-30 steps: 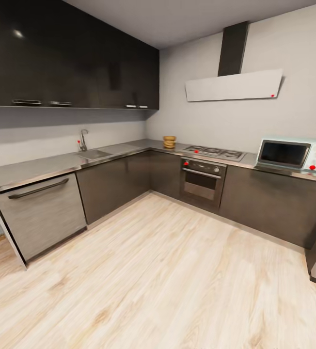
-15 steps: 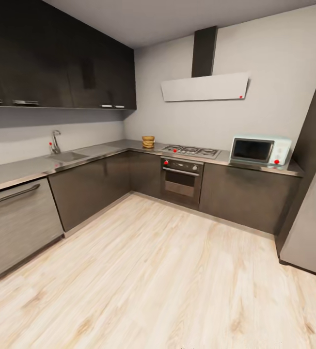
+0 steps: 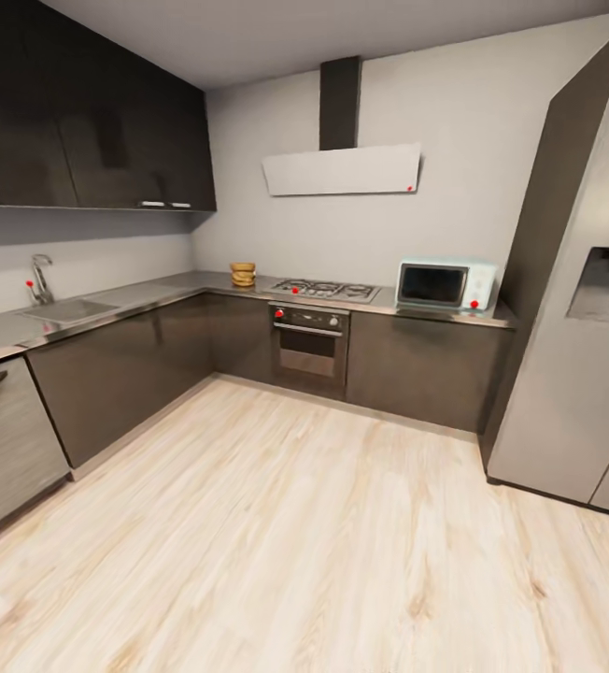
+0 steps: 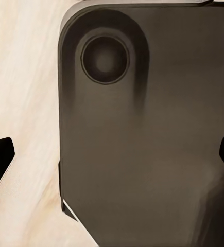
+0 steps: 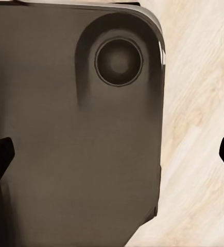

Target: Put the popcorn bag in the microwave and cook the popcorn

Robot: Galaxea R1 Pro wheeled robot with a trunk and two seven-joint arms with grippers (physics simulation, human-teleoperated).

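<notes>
Head view: kitchen seen from across the plank floor [image 3: 323, 542]. An L-shaped steel countertop [image 3: 146, 297] runs from the left edge of the frame to right of center, over dark cabinet fronts. The popcorn bag [image 3: 243, 275], small and tan, sits on the countertop at the corner, center-left of the frame, just beside the stove burners [image 3: 324, 290]. The mint microwave [image 3: 446, 285] stands on the countertop right of center, door closed, well apart from the bag, with the burners between them. The black oven [image 3: 309, 340] is under the burners; a white hood [image 3: 342, 170] hangs above. Sink and tap [image 3: 39, 280] at far left; grey fridge [image 3: 575, 355] at right edge. Wrist views: left gripper [image 4: 112, 159] and right gripper [image 5: 112, 154] each show 2 dark fingertips spread wide at opposite frame edges, holding nothing, over a dark rounded robot base panel [image 4: 142, 144] and floor.
</notes>
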